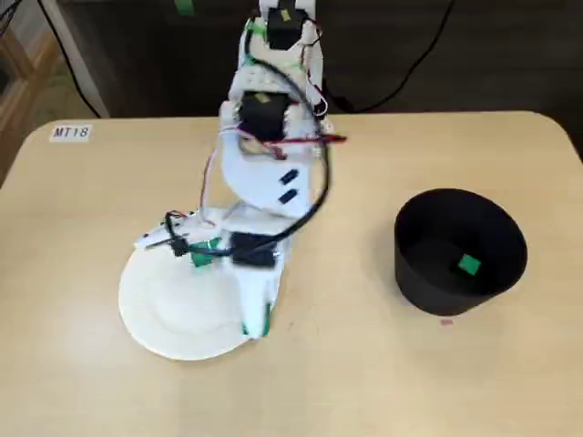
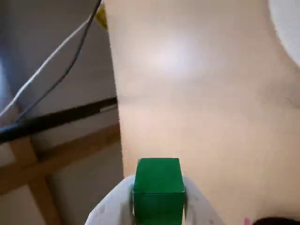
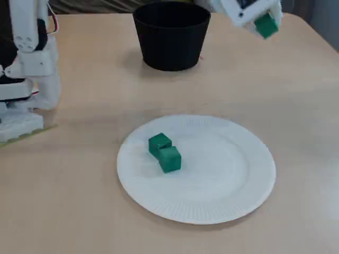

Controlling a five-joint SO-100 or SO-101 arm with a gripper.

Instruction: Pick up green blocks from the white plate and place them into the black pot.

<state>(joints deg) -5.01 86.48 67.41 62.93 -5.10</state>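
My gripper (image 2: pixel 158 199) is shut on a green block (image 2: pixel 158 185) between its white fingers. In a fixed view the gripper (image 3: pixel 263 24) hangs in the air with that green block (image 3: pixel 266 25), to the right of the black pot (image 3: pixel 170 42) and off the plate. In the other fixed view the gripper (image 1: pixel 258 320) shows over the white plate's (image 1: pixel 173 319) right rim. Two more green blocks (image 3: pixel 164 152) lie touching on the white plate (image 3: pixel 222 180). Another green block (image 1: pixel 468 264) lies inside the black pot (image 1: pixel 428 273).
The arm's white base (image 3: pixel 26 69) stands at the left in a fixed view. The tan table (image 1: pixel 364 364) has rounded corners and an edge with floor beyond in the wrist view. Cables trail behind the base (image 1: pixel 273 27).
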